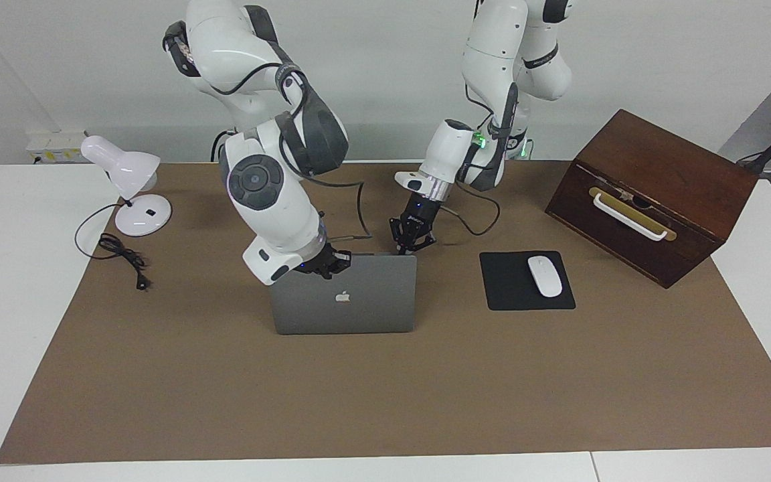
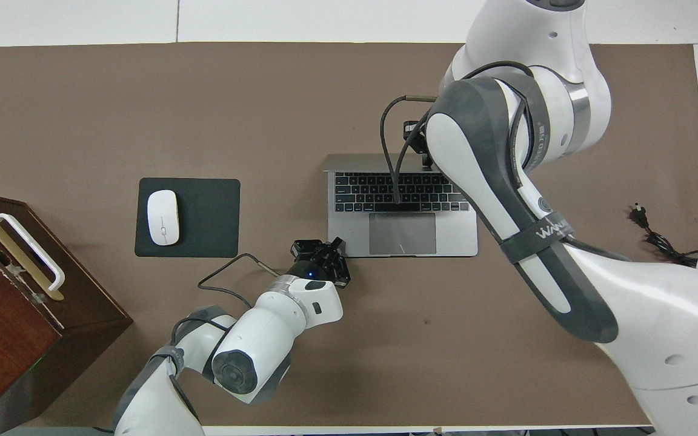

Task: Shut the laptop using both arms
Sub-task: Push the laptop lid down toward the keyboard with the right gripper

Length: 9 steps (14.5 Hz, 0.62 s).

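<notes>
Standing open at the middle of the brown mat point(image 1: 225, 402), the laptop point(image 1: 344, 302) shows its lid's logo side in the facing view, keyboard toward the robots. Beside it, toward the left arm's end, a white mouse point(image 1: 544, 276) lies on a black mouse pad point(image 1: 510, 294), with a wooden box point(image 1: 653, 194) past that. At the lid's top edge sits the right gripper point(image 1: 329, 262); whether its jaws are parted cannot be told. Over the lid's other top corner hangs the left gripper point(image 1: 412, 242), fingers closed. Toward the right arm's end stands a white desk lamp point(image 1: 128, 184).
</notes>
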Each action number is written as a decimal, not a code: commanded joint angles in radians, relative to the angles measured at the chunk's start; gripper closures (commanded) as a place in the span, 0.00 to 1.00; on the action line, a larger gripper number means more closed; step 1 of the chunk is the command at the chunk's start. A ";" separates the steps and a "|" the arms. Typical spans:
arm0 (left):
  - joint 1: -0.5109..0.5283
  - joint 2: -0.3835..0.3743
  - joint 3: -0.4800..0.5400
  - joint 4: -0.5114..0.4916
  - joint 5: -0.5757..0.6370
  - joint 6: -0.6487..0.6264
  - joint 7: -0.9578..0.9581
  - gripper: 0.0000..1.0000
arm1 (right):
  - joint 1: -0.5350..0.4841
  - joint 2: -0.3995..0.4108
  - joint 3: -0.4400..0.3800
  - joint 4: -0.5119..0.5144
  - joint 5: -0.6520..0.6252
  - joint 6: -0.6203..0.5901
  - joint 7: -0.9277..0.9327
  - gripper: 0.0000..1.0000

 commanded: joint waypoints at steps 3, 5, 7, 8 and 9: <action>0.016 0.009 0.011 -0.075 -0.002 -0.017 0.045 1.00 | 0.001 -0.105 0.007 -0.234 0.030 0.122 0.052 1.00; 0.016 0.007 0.011 -0.079 -0.002 -0.017 0.052 1.00 | 0.002 -0.134 0.007 -0.315 0.032 0.189 0.051 1.00; 0.016 0.007 0.011 -0.084 -0.002 -0.017 0.053 1.00 | 0.002 -0.136 0.007 -0.329 0.035 0.199 0.051 1.00; 0.016 0.007 0.009 -0.084 -0.002 -0.017 0.053 1.00 | 0.002 -0.134 0.007 -0.334 0.035 0.201 0.051 1.00; 0.016 0.009 0.011 -0.084 -0.002 -0.017 0.053 1.00 | 0.002 -0.136 0.007 -0.339 0.035 0.209 0.051 1.00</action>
